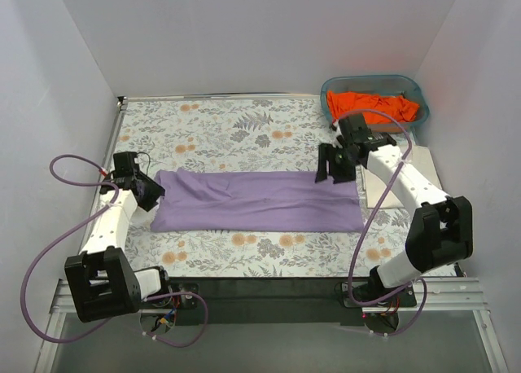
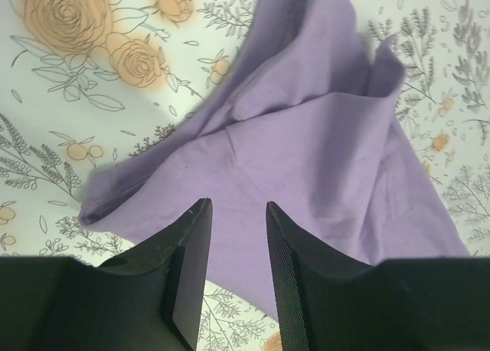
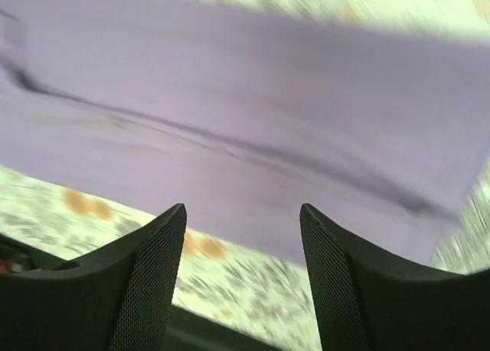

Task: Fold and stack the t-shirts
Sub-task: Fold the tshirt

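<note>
The lavender-purple t-shirt (image 1: 259, 200) lies folded into a long flat band across the floral tablecloth. My left gripper (image 1: 153, 191) is open and empty at the shirt's left end; in the left wrist view the purple cloth (image 2: 321, 152) lies under and beyond the gripper (image 2: 236, 213). My right gripper (image 1: 334, 168) is open and empty above the shirt's far right corner; the right wrist view is blurred, with its gripper (image 3: 243, 213) over the purple cloth (image 3: 253, 121). The bright orange t-shirt (image 1: 373, 106) lies crumpled in the teal basket. The cream-white folded shirt (image 1: 407, 177) lies on the right, partly behind my right arm.
The teal plastic basket (image 1: 413, 89) stands at the far right corner. White walls close in the table on three sides. The dark front rail (image 1: 260, 287) runs along the near edge between the arm bases.
</note>
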Tool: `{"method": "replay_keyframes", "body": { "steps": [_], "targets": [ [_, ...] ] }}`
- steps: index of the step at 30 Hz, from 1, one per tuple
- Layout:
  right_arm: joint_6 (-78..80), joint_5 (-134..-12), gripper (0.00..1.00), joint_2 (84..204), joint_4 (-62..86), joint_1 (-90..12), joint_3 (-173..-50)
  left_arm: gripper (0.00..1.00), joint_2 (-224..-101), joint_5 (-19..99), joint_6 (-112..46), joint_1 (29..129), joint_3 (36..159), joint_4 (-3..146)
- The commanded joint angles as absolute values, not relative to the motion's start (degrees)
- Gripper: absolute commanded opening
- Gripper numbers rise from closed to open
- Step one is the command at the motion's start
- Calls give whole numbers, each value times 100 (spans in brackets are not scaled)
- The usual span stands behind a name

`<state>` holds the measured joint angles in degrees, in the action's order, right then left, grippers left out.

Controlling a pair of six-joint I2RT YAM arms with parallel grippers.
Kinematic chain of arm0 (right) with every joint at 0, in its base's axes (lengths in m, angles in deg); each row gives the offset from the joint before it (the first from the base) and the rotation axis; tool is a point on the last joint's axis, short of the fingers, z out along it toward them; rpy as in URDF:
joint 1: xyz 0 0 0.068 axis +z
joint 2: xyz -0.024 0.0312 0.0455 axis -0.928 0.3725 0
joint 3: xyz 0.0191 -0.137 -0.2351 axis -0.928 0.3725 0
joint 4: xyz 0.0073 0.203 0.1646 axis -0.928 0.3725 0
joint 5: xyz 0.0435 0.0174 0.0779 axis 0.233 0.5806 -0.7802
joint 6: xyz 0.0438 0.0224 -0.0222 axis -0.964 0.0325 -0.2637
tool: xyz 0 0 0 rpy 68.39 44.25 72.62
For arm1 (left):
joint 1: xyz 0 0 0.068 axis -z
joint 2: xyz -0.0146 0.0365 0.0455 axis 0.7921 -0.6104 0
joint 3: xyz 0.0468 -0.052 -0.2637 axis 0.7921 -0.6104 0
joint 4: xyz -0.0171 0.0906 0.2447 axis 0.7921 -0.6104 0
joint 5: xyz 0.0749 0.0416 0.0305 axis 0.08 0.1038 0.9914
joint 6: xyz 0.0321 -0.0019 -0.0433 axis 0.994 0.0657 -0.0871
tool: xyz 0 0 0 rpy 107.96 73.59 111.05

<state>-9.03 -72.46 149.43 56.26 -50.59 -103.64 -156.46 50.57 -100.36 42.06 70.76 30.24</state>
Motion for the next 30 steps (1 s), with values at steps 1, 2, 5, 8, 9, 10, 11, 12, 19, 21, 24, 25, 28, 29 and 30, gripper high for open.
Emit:
{"method": "replay_keyframes", "body": {
  "steps": [1, 2, 5, 8, 9, 10, 11, 12, 19, 21, 24, 25, 28, 29, 30],
  "targets": [
    [-1046, -8008, 57, 15398, 4711, -4451, -11077, 34, -15458, 4845, -9767, 4289, 7150, 3137],
    [-1142, -8192, 57, 15549, 4473, -4353, -11260, 33, -15440, 4670, -9802, 4376, 7106, 3181],
    [-1582, -8606, 57, 16190, 3603, -3905, -11621, 33, -15300, 4458, -9951, 4622, 6826, 3524],
    [-2021, -8887, 57, 16805, 2672, -3500, -11824, 34, -15308, 4466, -10057, 4842, 6675, 3726],
    [-2109, -8975, 57, 17120, 2347, -3404, -11999, 34, -15326, 4475, -10066, 4886, 6631, 3805],
    [-2215, -8985, 57, 17271, 2153, -3255, -12061, 34, -15343, 4475, -10066, 4930, 6605, 3849],
    [-2381, -8976, 57, 17412, 1977, -3175, -12114, 35, -15378, 4493, -10074, 5009, 6578, 3885],
    [-2531, -9002, 57, 17657, 1810, -3131, -12158, 35, -15396, 4527, -10101, 5053, 6491, 3972],
    [-3367, -9029, 48, 18589, 358, -2832, -12237, 35, -15493, 4502, -10206, 5159, 6095, 4157],
    [-3446, -9038, 46, 18810, 218, -2771, -12290, 35, -15493, 4501, -10206, 5159, 6007, 4210],
    [-3543, -9029, 40, 19021, 25, -2735, -12352, 35, -15537, 4475, -10206, 5159, 5928, 4289],
    [-3595, -9029, 40, 19065, -2, -2726, -12369, 34, -15589, 4458, -10206, 5159, 5893, 4307],
    [-3683, -9046, 37, 19232, -20, -2717, -12475, 34, -15712, 4387, -10233, 5159, 5779, 4342],
    [-3701, -9055, 37, 19276, -29, -2709, -12501, 34, -15730, 4379, -10250, 5159, 5752, 4359],
    [-3710, -9081, 37, 19329, -29, -2709, -12545, 34, -15748, 4370, -10268, 5150, 5717, 4359]
  ]
}}
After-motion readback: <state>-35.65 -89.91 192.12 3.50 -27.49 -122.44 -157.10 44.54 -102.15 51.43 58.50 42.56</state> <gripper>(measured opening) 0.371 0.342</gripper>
